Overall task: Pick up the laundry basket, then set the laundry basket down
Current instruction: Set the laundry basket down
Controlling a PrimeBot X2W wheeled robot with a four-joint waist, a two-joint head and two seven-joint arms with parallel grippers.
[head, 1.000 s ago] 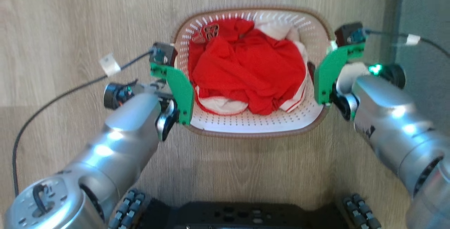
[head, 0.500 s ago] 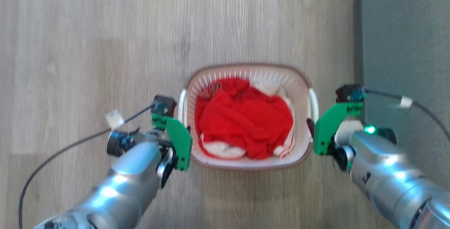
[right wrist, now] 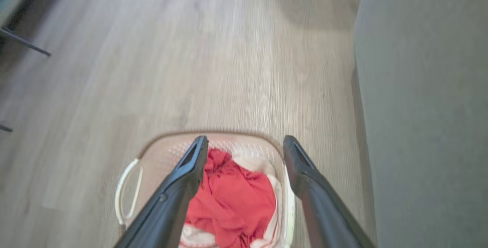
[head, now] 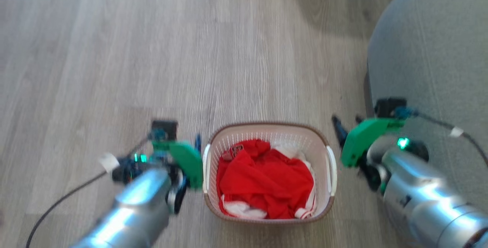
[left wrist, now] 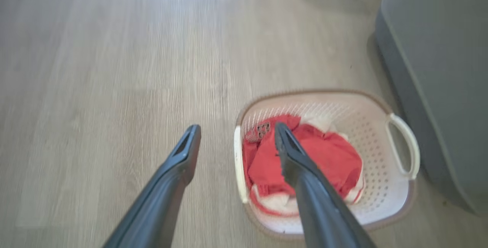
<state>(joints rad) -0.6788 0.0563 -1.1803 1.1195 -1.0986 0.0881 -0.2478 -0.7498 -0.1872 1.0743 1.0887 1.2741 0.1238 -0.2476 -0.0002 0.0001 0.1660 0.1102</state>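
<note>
The laundry basket [head: 267,133] stands on the wood floor, cream-white with a brown rim and white side handles [head: 331,170]. Red and white clothes [head: 267,177] fill it. My left gripper [left wrist: 237,128] is open and hovers above the basket's left side, one finger over the floor and the other over the clothes. My right gripper [head: 347,121] is open too, raised just off the basket's right handle. In the right wrist view its fingers [right wrist: 192,160] frame the right half of the basket [right wrist: 160,154]. Neither gripper touches the basket.
A large grey upholstered piece [head: 431,69] stands close to the right of the basket and my right arm. Bare wood floor [head: 152,50] stretches ahead and to the left. Thin dark legs [right wrist: 23,42] show at the far left of the right wrist view.
The head camera has moved, so the basket now looks smaller and lower in the picture. Both grippers have come away from the basket's side handles, and the right fingers now point past it.
</note>
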